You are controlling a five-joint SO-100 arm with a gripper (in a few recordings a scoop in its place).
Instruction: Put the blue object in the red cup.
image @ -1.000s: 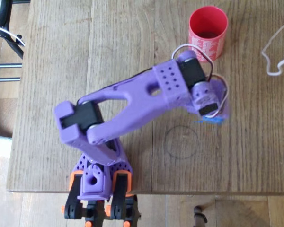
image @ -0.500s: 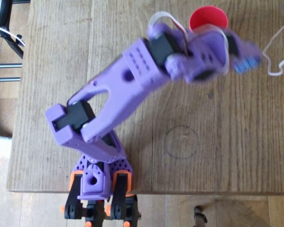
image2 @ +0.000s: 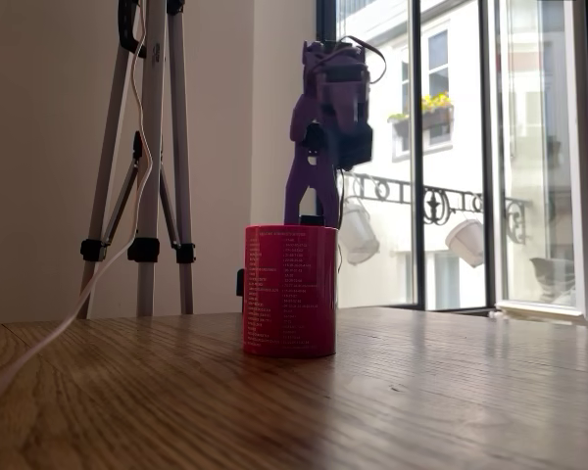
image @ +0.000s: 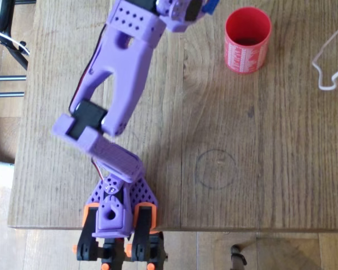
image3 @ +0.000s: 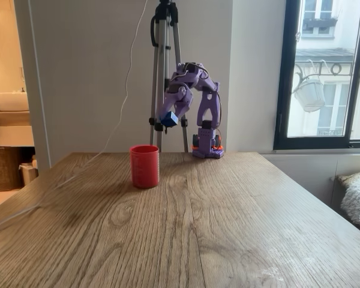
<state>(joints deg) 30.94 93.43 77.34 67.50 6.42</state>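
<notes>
On the wooden desk [image: 281, 169], seen from overhead, the purple arm [image: 115, 84] reaches from its orange-trimmed base [image: 115, 216] at the near edge up toward the far edge, its upper links crossing the left half of the board. In a fixed view the arm [image3: 195, 96] stands at the far edge and bends over toward the left, wrist held high above the surface. Another fixed view from low on the desk [image2: 421, 392] shows the arm [image2: 323, 108] rising behind the cup against the bright window.

Tripod legs [image3: 163, 72] stand behind the desk's far edge, to the left of the arm in that fixed view. A white cable [image: 329, 62] lies looped near the far right corner in the overhead view.

Red cup [image: 247, 40]: upright near the far edge, right of the arm's tip in the overhead view, mouth open and dark inside. In both fixed views it stands alone on the wood [image3: 144, 166], white print on its wall [image2: 289, 290].

Gripper [image3: 170, 115]: fingers clamped on the blue object [image3: 169, 119], held in the air, above the cup's height and just right of it in this fixed view, not over the mouth. Overhead, a blue sliver [image: 209, 5] shows at the top margin, left of the cup and apart from it.

A faint pencilled circle [image: 216, 168] marks the bare wood mid-desk.
</notes>
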